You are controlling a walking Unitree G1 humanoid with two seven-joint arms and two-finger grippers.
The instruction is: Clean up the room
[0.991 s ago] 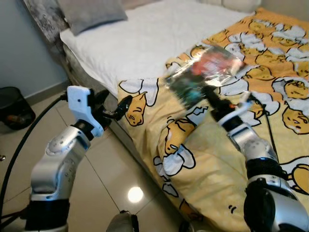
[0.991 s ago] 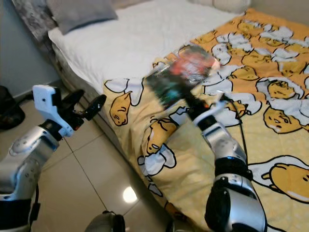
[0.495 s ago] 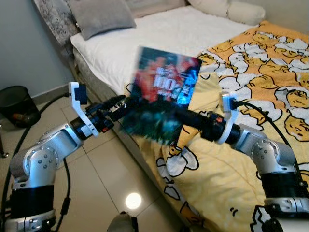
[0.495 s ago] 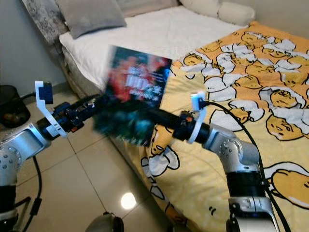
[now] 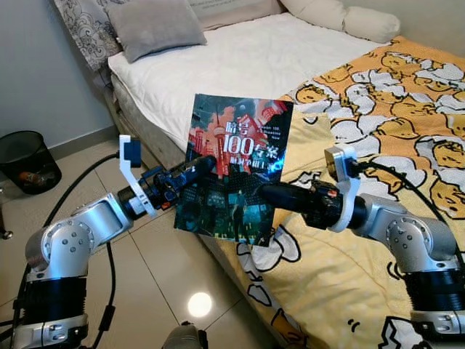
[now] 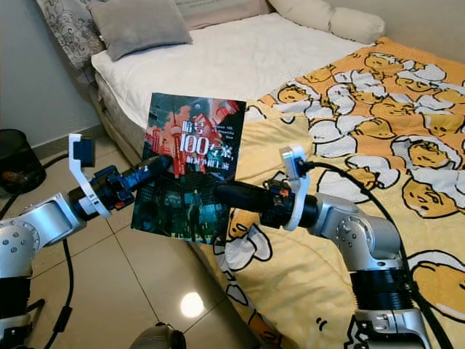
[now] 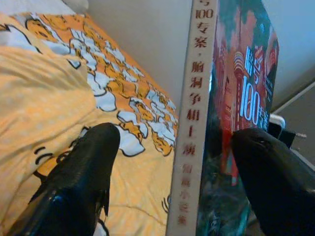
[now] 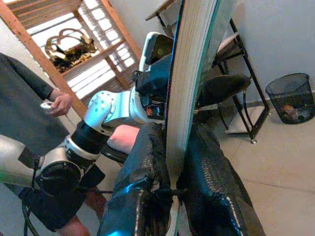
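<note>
Both arms reach inward beside the bed (image 5: 240, 58): the right gripper (image 5: 272, 195) pinches the upright book (image 5: 236, 171) (cover facing the camera), whose spine stands between the left gripper's (image 5: 195, 166) spread fingers.

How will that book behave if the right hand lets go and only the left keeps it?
The book stands flat and upright, so it is probably stiff, not floppy. Its spine looks fairly thick, so likely some weight. The left hand has fingers either side of its edge, apparently not clamped; with the right hand gone, the glossy cover may slip or swing down.
</note>
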